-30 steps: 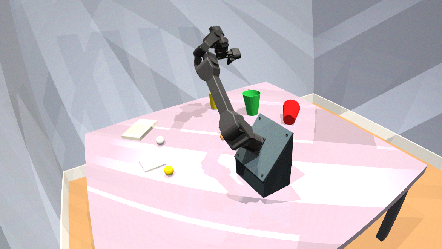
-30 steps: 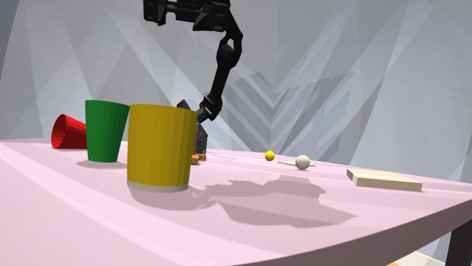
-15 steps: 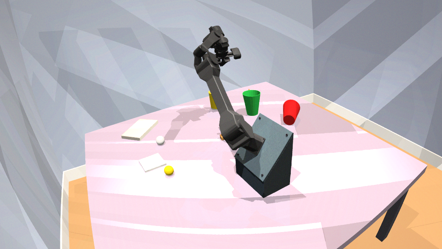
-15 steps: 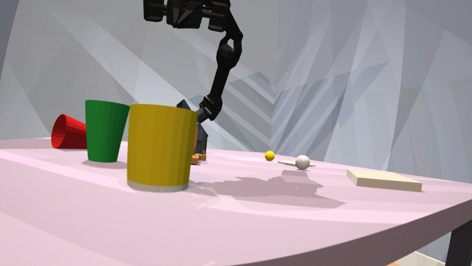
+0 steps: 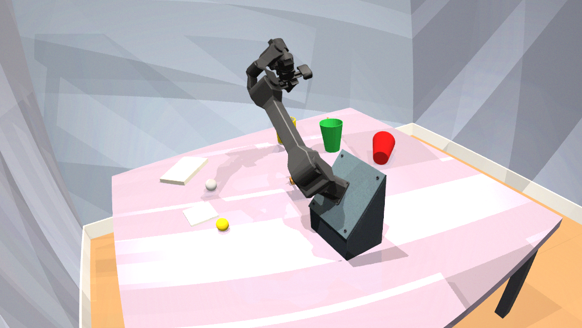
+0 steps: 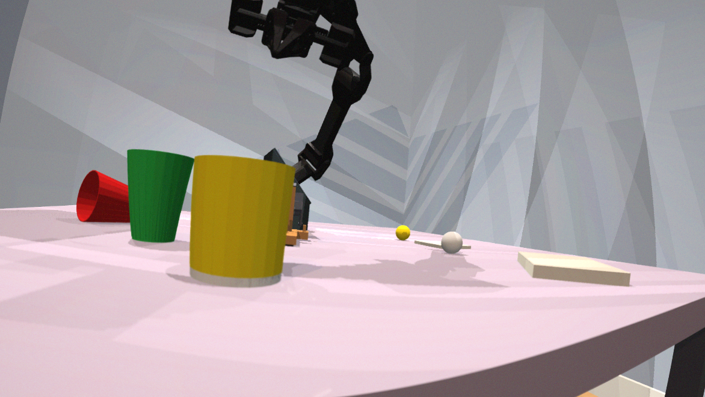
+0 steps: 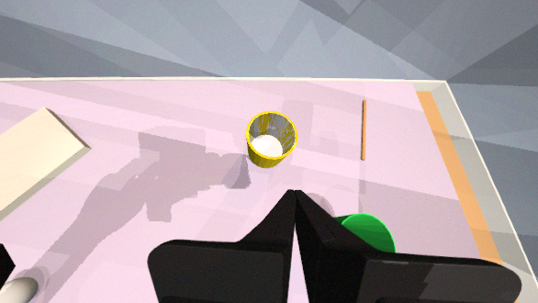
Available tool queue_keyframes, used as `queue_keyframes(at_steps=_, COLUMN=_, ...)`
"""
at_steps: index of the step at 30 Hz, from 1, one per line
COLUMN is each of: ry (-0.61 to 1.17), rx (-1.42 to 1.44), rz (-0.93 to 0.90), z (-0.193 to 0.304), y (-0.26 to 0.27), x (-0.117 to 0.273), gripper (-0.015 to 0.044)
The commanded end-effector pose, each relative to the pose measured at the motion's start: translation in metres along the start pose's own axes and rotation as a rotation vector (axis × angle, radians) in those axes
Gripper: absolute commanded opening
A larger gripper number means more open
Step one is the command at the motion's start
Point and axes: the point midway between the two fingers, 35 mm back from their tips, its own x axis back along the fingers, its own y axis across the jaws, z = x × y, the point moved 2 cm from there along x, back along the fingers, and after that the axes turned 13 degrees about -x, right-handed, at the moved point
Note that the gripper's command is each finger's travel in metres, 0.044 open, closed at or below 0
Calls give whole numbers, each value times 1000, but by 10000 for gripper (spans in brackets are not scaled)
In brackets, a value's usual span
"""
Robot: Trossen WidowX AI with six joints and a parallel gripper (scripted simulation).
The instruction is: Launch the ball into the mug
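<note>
Hovering end effector [image 5: 289, 90] [image 6: 277, 56] [image 7: 294, 196]: closed, empty | catapult [image 6: 291, 238]: mostly hidden behind yellow mug [image 5: 277, 135] [image 6: 240, 219] [image 7: 265, 161]

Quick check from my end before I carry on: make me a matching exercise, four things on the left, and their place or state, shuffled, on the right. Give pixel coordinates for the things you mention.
Things
1. gripper [image 5: 289, 90] [image 6: 279, 56] [image 7: 294, 196]
2. red cup [image 5: 383, 146] [image 6: 102, 198]
3. white ball [image 5: 210, 185] [image 6: 452, 242] [image 7: 19, 290]
4. yellow mug [image 5: 294, 123] [image 6: 240, 219] [image 7: 271, 158]

Places and states
A. lying on its side
B. upright, partly behind the arm in the top view
C. raised above the table, fingers shut on nothing
D. on the table, between the thick cream block [image 5: 183, 169] [image 6: 574, 268] [image 7: 37, 153] and the thin white square [image 5: 200, 213]

Pairs: 1-C, 2-A, 3-D, 4-B
</note>
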Motion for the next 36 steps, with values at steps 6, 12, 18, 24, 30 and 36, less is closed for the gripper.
queue_keyframes(at_steps=6, ry=110, rx=228, rz=83, z=40, y=27, x=-11, gripper=0)
queue_keyframes(at_steps=12, ry=180, rx=377, rz=127, z=66, y=41, x=-11, gripper=0)
queue_keyframes(at_steps=18, ry=253, rx=523, rz=163, z=92, y=52, x=-9, gripper=0)
queue_keyframes(at_steps=24, ry=339, rx=682, rz=192, z=121, y=62, x=-6, gripper=0)
queue_keyframes(at_steps=30, ry=435, rx=845, rz=212, z=153, y=70, x=1, gripper=0)
queue_keyframes(at_steps=36, ry=537, rx=1010, rz=223, z=186, y=75, x=9, gripper=0)
